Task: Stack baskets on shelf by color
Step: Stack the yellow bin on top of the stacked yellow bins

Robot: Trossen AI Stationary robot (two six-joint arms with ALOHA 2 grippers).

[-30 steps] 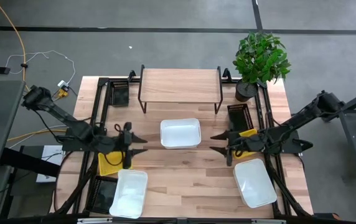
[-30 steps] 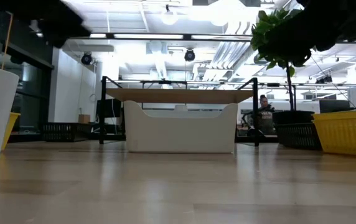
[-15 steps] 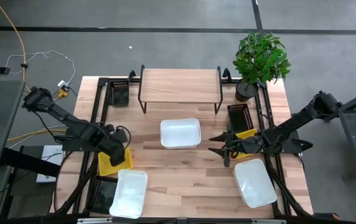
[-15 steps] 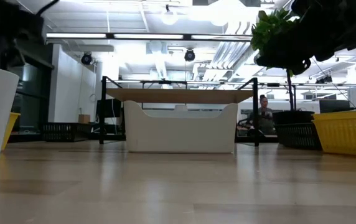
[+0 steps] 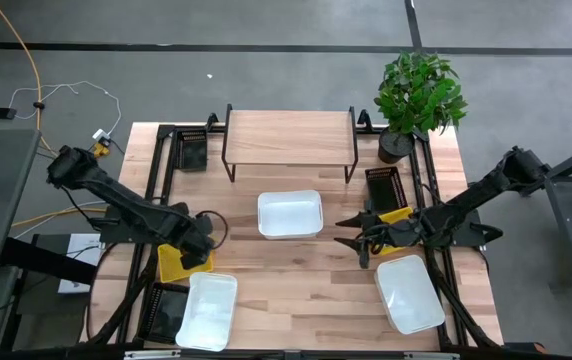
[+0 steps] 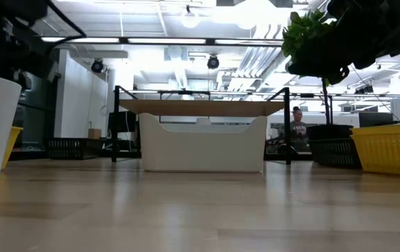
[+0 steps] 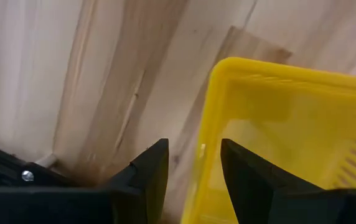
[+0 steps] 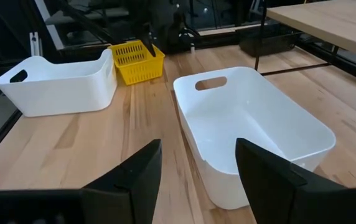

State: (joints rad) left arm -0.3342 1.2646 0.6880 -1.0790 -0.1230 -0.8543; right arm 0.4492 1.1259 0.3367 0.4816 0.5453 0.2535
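We see the left gripper [image 5: 204, 243] down at the yellow basket [image 5: 178, 262] near the worktop's [image 5: 296, 290] left edge, fingers [image 7: 150, 171] apart astride its rim, not clamped. White basket [image 5: 209, 309] just beside it at the front edge. Centre white basket [image 5: 290, 214] sits before the shelf [image 5: 289, 136], bare wood around it. Right gripper [image 5: 351, 231] hovers open, empty, beside that basket. Third white basket [image 5: 408, 293] front right. No readable writing.
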